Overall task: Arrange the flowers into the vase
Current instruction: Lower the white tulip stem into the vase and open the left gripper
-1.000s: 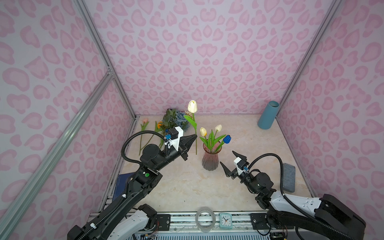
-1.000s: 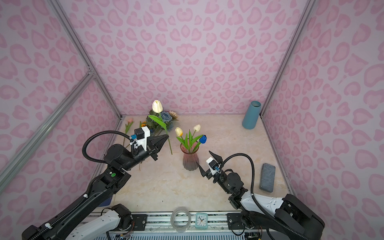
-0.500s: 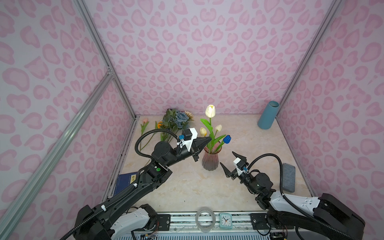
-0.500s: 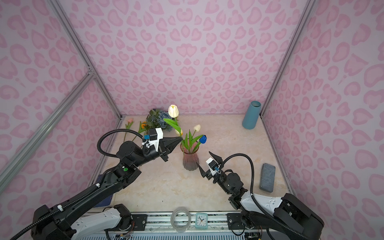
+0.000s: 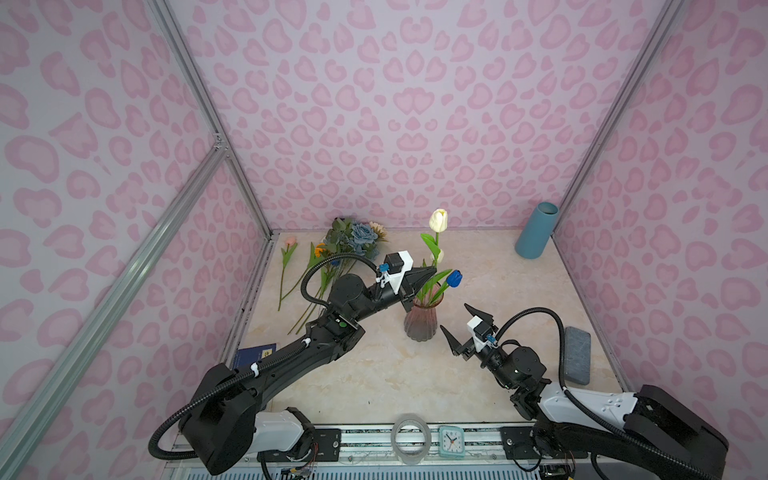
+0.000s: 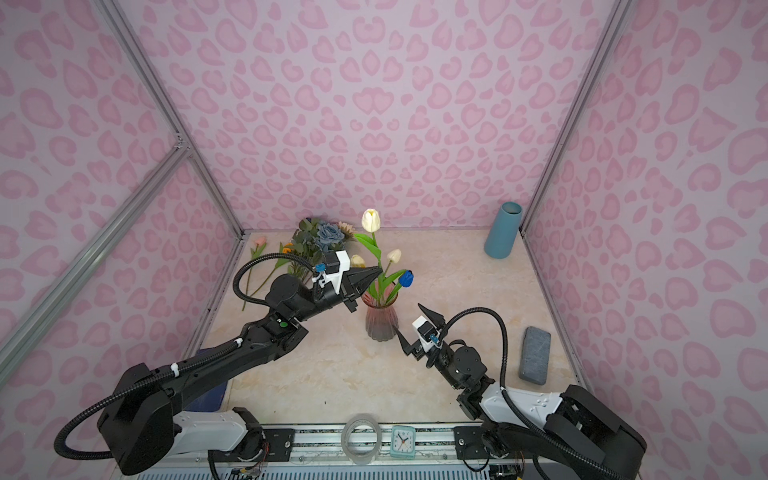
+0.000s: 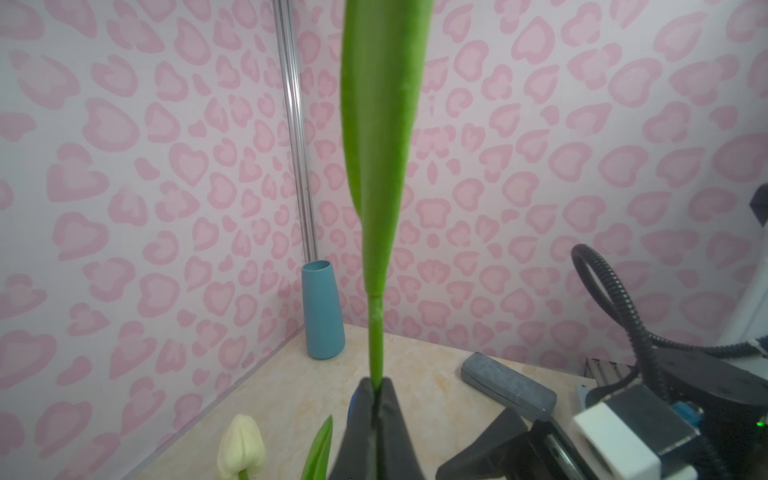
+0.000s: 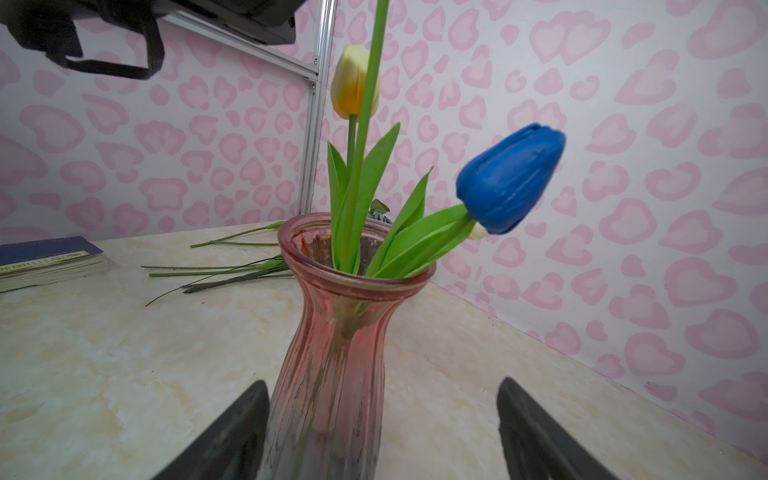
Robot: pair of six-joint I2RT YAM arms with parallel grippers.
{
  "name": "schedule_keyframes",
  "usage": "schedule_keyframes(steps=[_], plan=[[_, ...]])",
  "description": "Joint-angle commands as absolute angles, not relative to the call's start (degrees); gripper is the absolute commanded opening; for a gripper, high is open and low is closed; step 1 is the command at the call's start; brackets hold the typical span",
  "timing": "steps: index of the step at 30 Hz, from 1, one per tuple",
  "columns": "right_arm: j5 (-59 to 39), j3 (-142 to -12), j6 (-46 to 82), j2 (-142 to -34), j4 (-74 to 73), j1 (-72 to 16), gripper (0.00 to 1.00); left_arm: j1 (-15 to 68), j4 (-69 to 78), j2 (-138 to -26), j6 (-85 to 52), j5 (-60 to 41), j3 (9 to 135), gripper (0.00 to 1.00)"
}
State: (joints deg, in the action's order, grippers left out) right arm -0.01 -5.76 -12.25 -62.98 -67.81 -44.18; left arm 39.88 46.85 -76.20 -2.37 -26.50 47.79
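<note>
Left gripper (image 5: 432, 272) is clamped on one white tulip (image 5: 438, 219), its stem end in the pink ribbed glass vase (image 5: 420, 326) at centre. Vase holds two cream tulips (image 6: 393, 255) and one blue tulip (image 5: 454, 278). Right gripper (image 5: 455, 318) is spread apart, near-right of the vase. Far left lie one pink tulip (image 5: 290, 241), one orange bloom (image 5: 319, 249) and one dusty-blue rose bunch (image 5: 363, 235), stems partly hidden by the left arm (image 5: 316, 349).

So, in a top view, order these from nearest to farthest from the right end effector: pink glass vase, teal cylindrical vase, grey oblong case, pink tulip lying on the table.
1. Pink glass vase, left of the right end effector.
2. Grey oblong case, right side.
3. Teal cylindrical vase, back right corner.
4. Pink tulip, lying at back left.
</note>
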Motion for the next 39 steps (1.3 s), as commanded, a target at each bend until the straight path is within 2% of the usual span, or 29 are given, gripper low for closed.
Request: schedule_keyframes(steps=[1,17,22,26,39], plan=[[0.26,-5.87,-12.31,-62.92,-68.16,-44.2,0.85,39.73,49.64,-77.05,0.05,-24.9,48.32,0.03],[0.43,-5.96,-12.39,-63.02,-68.12,-44.25,0.85,39.9,47.73,-75.72,0.59,-17.05,40.35,0.03],[0.22,-6.05,-12.32,-63.1,-68.12,-44.23,0.85,39.9,44.79,-74.19,1.05,-17.41,39.7,0.24],[0.16,-6.01,-12.31,-63.02,-67.94,-44.22,0.85,39.98,41.38,-72.74,1.41,-17.07,39.62,0.28],[-0.14,-6.25,-12.13,-63.8,-67.94,-44.26,0.85,39.97,23.8,-67.5,4.75,-16.86,41.49,0.3]])
